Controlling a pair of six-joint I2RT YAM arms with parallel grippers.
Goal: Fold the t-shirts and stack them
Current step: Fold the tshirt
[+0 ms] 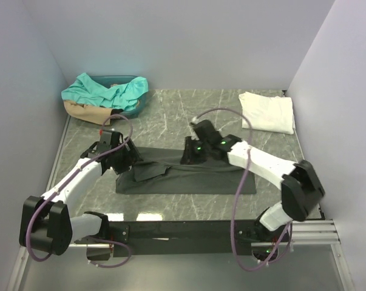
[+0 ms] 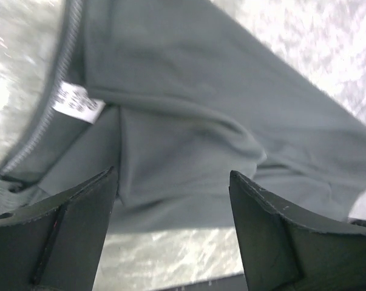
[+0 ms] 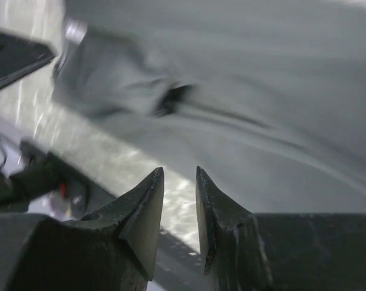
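Now the dark grey t-shirt (image 1: 189, 176) lay flat on the table (image 1: 170, 118). Above it, the left end effector (image 2: 173, 200) gaped wide, holding nothing. Nearby, the right end effector (image 3: 179, 200) was almost shut, empty too.

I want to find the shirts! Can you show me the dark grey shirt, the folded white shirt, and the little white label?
Dark charcoal grey cloth t-shirt (image 1: 195, 176), top view, its flat middle.
Folded plain white cloth t-shirt (image 1: 267, 112), top view, its centre.
Small white neck label (image 2: 77, 103), left wrist view, the tag's middle.
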